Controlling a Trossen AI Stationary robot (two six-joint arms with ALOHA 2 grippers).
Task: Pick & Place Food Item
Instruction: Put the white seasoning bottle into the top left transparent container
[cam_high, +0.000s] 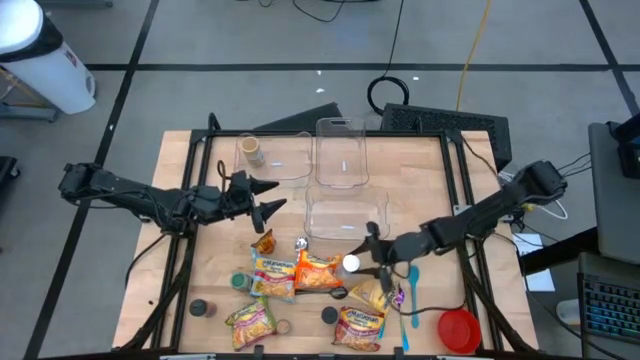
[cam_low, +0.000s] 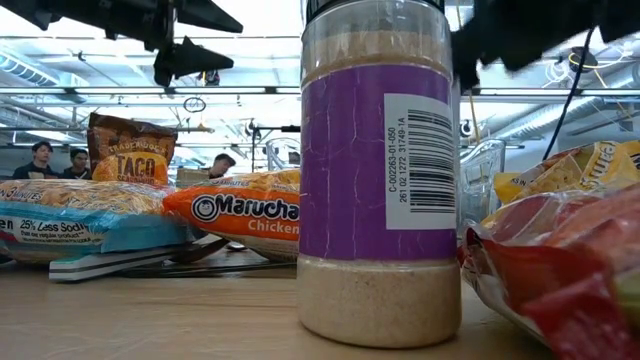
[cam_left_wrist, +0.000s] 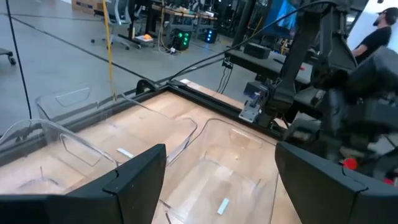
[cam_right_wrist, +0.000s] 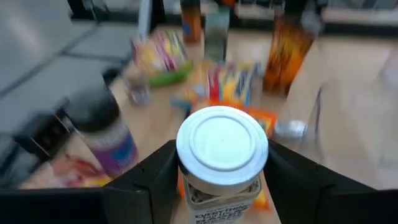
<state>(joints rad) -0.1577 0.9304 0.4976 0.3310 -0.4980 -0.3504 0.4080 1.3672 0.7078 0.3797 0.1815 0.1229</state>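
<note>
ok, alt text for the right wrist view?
The right gripper straddles a white-lidded seasoning jar, one finger on each side. Behind it, blurred on the wooden table, lie snack packets and a dark-capped, purple-labelled jar.

Purple-labelled spice jar (cam_low: 380, 170) upright on the wooden table (cam_low: 150, 320), close up; orange Maruchan noodle packet (cam_low: 240, 212) lying behind; taco packet (cam_low: 130, 150) standing farther back; dark gripper (cam_low: 190, 40) overhead.

Workshop room around a wooden table

Grey floor (cam_high: 230, 40) with dark lines; white cylinder (cam_high: 45, 60) upper left; people (cam_low: 40, 158) in the background under ceiling lights.
</note>
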